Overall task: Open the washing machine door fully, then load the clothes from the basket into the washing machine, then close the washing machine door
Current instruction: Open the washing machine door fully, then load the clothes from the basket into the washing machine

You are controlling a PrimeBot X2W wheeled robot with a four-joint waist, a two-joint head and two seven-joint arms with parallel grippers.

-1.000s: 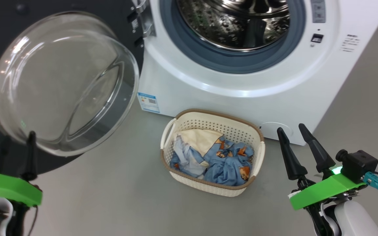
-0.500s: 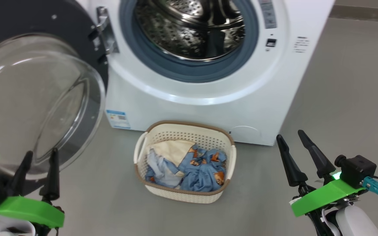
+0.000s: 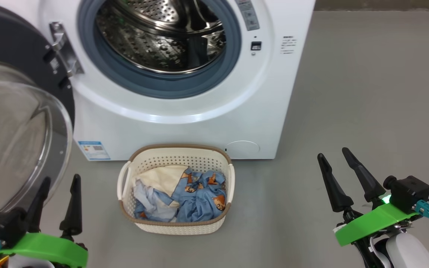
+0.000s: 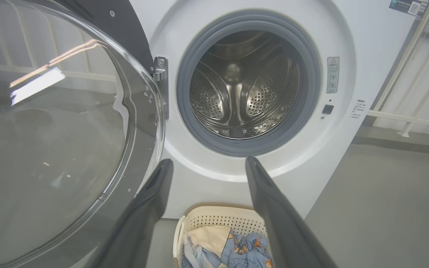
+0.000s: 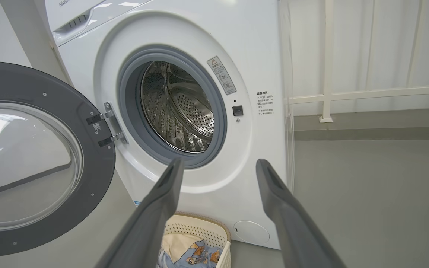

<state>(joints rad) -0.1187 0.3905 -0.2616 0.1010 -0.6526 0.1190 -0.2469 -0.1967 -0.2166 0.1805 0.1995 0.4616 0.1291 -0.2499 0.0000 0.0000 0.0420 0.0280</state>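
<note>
— Grey smooth floor [image 3: 348, 93], and the basket [image 3: 177, 148] sits at the foot of the washing machine [image 3: 184, 126], handy for loading, I'd guess.
— Soft blue clothes [image 3: 199, 193] heaped inside its perforated cream walls. Washing machine door [image 3: 9, 41] stands wide, glass bowl [image 3: 13, 141] bulging, steel drum [image 3: 155, 41] bare.
— And the left gripper [image 3: 61, 178] and right gripper [image 3: 332, 152]: both spread apart, empty, either side of the basket.
</note>
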